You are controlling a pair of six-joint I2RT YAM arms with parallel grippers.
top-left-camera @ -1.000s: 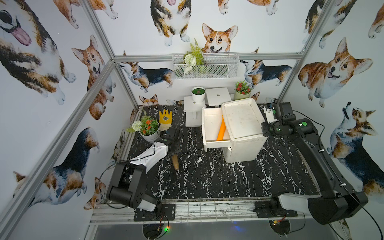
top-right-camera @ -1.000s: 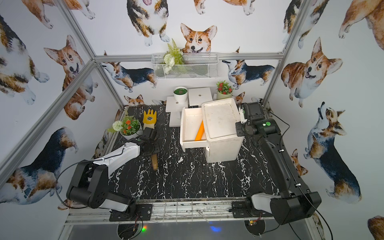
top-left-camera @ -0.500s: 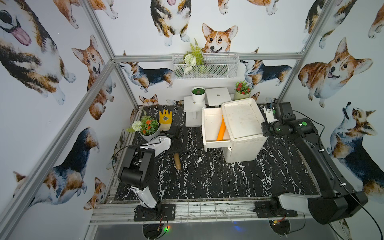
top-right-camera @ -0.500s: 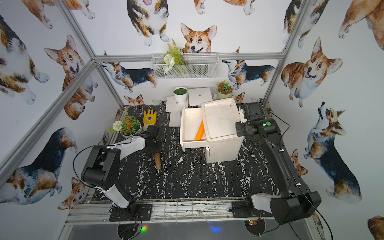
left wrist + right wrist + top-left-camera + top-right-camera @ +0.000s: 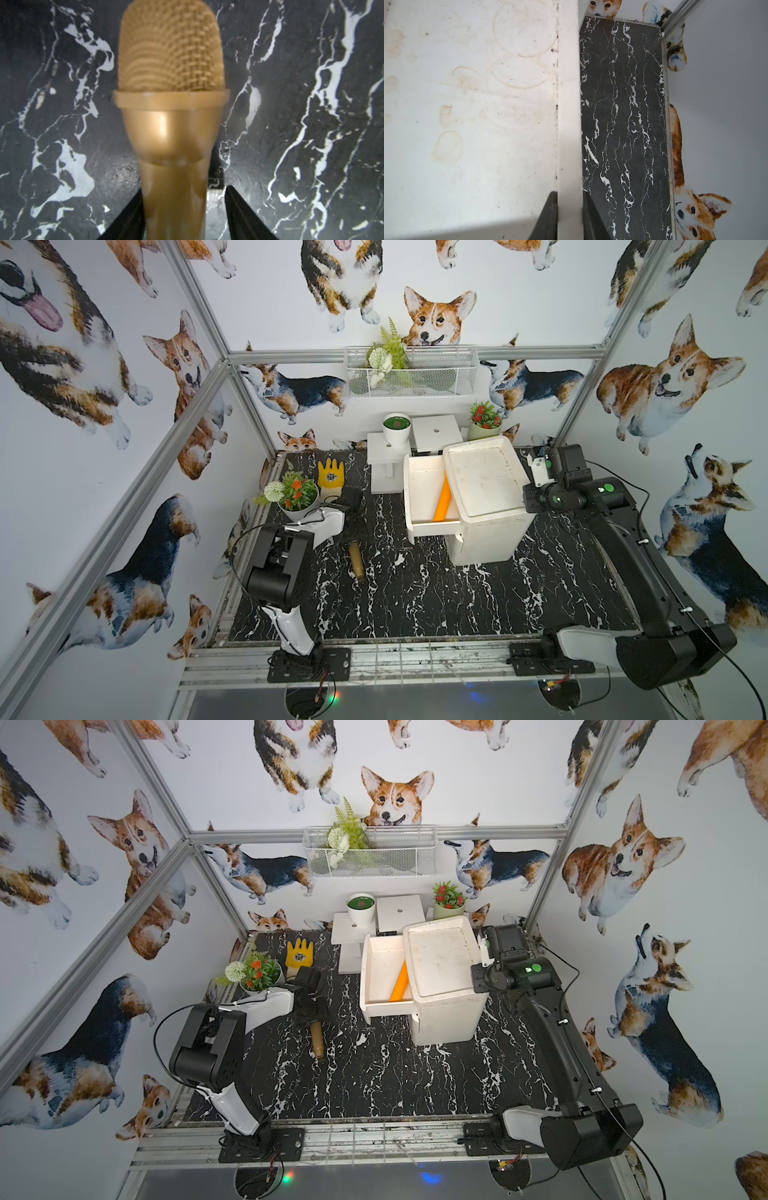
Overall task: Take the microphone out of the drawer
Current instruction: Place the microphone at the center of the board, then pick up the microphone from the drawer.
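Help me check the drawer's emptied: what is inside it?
Inside the open drawer only an orange rod shows, lying diagonally; its far end and the drawer's rear are covered by the cabinet. The microphone lies outside, on the table.

place: robot lab test cell | evidence: aluminium frame (image 5: pixel 540 352) is enclosing a marble-print tabletop (image 5: pixel 436 597); corgi-print panels (image 5: pixel 665 377) are serving as walls

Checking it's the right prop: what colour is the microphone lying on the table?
The microphone is gold all over; the left wrist view shows it best.
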